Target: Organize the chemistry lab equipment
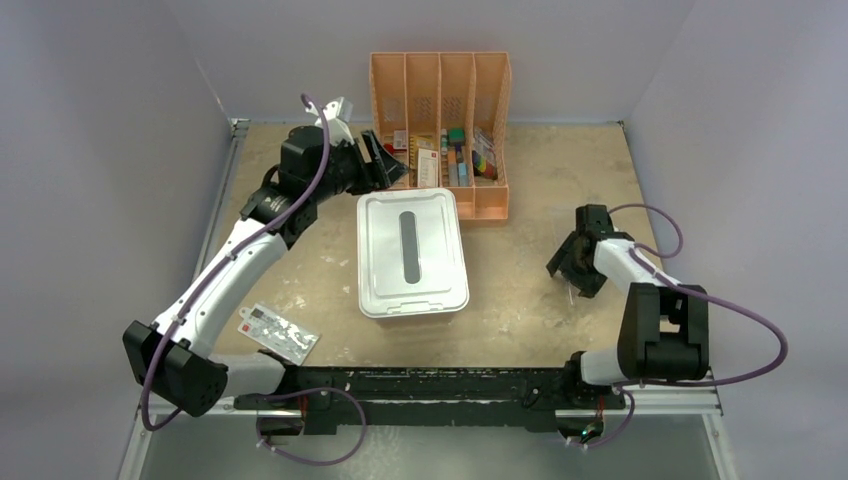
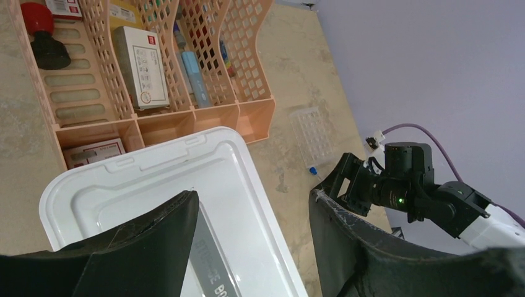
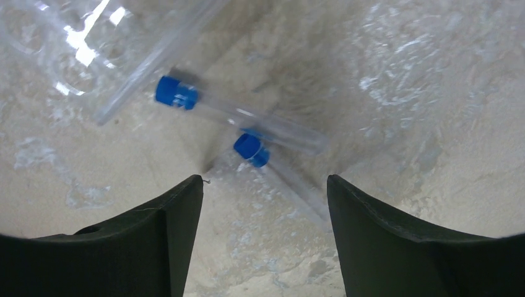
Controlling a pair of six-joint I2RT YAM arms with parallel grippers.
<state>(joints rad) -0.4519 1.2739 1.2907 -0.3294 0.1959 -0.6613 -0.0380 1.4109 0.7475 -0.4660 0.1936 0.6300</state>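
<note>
My right claw hangs wide open and empty over two clear blue-capped tubes lying on the right side of the table beside a clear rack; I judge picking one is the step, needing a straight descent centred on it before closing.

1. The left arm, white links with black joints, is stretching far forward from its base at the near left corner and bending right at the wrist.
2. The left gripper, black and two-fingered, is holding its jaws wide apart, with nothing clamped between its fingers.
3. The right arm, built the same way, is folding close above its base, its forearm reaching forward and left.
4. The right gripper is pointing steeply down, its black fingers spreading apart and gripping nothing.
</note>
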